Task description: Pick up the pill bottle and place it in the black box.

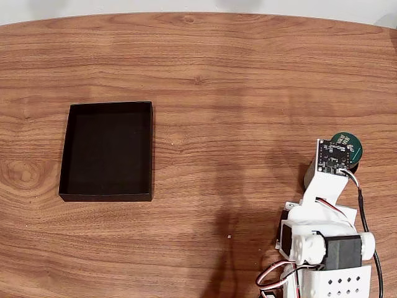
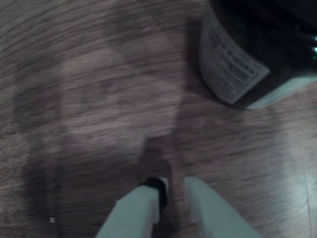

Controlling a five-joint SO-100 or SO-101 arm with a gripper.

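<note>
Wood-grain surface. Matte black box, shallow, rectangular. Round-capped pill bottle, white label, upright beside white plastic gripper; narrow gap, holding nothing.

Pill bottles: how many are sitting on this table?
1. The pill bottle stands on the wooden table at the right of the fixed view, partly covered by the arm; the wrist view shows it at upper right. Anything hidden under the arm cannot be ruled out.
</note>
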